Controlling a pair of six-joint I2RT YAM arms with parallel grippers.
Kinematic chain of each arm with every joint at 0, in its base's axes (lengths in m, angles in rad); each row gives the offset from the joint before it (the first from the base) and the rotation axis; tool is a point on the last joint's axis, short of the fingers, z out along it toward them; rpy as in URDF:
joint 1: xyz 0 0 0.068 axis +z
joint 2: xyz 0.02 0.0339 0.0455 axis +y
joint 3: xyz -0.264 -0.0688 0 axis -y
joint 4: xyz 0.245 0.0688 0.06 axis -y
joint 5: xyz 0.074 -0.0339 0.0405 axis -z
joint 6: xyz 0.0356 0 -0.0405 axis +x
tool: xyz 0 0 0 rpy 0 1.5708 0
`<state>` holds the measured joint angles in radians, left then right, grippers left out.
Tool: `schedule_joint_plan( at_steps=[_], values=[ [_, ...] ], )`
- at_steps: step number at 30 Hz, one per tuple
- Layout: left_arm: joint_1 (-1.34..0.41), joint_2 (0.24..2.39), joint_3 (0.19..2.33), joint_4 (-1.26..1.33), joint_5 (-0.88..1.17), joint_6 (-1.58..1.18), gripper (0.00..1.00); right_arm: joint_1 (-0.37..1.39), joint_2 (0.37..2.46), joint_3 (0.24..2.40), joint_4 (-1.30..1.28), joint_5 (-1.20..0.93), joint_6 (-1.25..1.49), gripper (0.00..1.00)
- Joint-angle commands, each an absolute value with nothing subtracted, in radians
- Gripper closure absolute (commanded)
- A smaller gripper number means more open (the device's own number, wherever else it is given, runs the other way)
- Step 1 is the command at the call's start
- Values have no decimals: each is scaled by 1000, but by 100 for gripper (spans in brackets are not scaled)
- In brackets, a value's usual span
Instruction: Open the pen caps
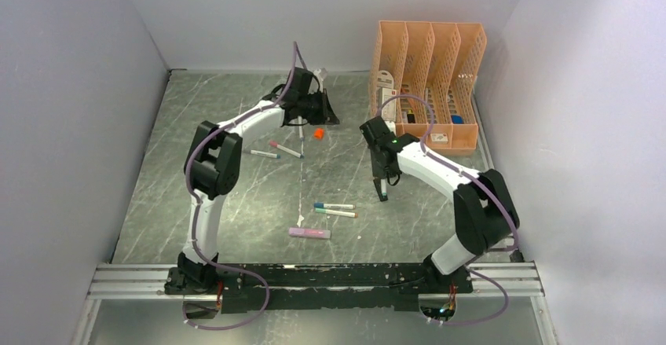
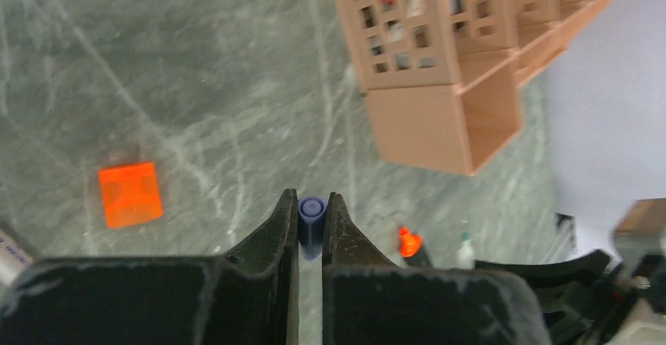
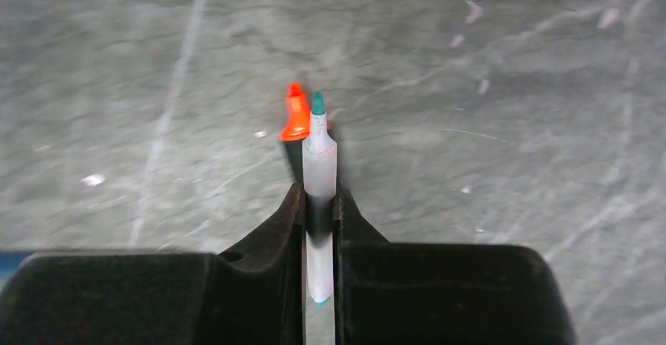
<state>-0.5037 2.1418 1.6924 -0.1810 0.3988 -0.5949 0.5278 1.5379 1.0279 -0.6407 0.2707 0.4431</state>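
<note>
Presently one blue cap [image 2: 312, 223] is clamped at the tips of the left gripper [image 2: 312, 197], and one uncapped green-tipped pen [image 3: 320, 164] is clamped in the right gripper [image 3: 320, 194]. Seven other pens [image 1: 334, 206] are counted on the bench [image 1: 196, 109], one orange cap [image 1: 318, 133] nearer its far edge.

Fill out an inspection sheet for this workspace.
surface: dark marbled table, no damage seen.
job's things: loose pens lie mid-table; orange cap lies apart.
clutter: peach organiser at far right, small items inside.
grippers: left gripper shut on blue cap; right gripper shut on uncapped green-tipped pen.
cables: lilac cables run along both arms.
surroundings: grey walls on three sides; metal rail at near edge.
</note>
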Motion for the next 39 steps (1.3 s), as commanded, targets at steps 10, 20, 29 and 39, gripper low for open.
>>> schedule_joint_plan(
  at_steps=[10, 20, 29, 39],
  values=[
    [-515, 2274, 1805, -321, 296, -524, 89, 512, 1652, 1011, -645, 457, 392, 97],
    [-517, 2307, 1812, -307, 286, -540, 87, 511, 1694, 1006, -607, 414, 382, 78],
    [-517, 2341, 1836, -317, 268, -538, 85, 511, 1682, 968, -603, 395, 385, 72],
    [-516, 2340, 1843, -335, 251, -532, 59, 510, 1612, 995, -652, 380, 385, 71]
  ],
)
